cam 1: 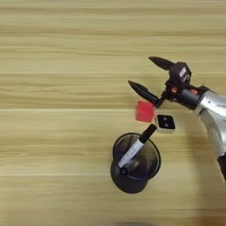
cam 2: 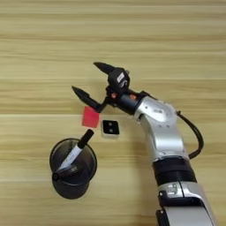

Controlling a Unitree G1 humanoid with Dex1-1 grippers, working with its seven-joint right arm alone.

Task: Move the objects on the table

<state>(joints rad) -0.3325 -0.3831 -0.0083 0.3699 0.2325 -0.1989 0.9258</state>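
Observation:
A small red cube point(cam 1: 145, 111) lies on the wooden table point(cam 1: 57, 88), with a smaller white cube point(cam 1: 166, 123) showing a black two-dotted face just to its right. In front of them stands a dark translucent round cup point(cam 1: 134, 162) holding a white marker point(cam 1: 134, 149) whose black cap leans out toward the red cube. My right gripper point(cam 1: 144, 73) hovers just behind the red cube, open, its two black fingers point(cam 2: 86, 98) spread wide with nothing between them. The nearer finger's base sits close above the red cube.
The silver forearm point(cam 2: 161, 128) runs in from the lower right, passing right of the white cube. Bare plank surface stretches left and behind the gripper.

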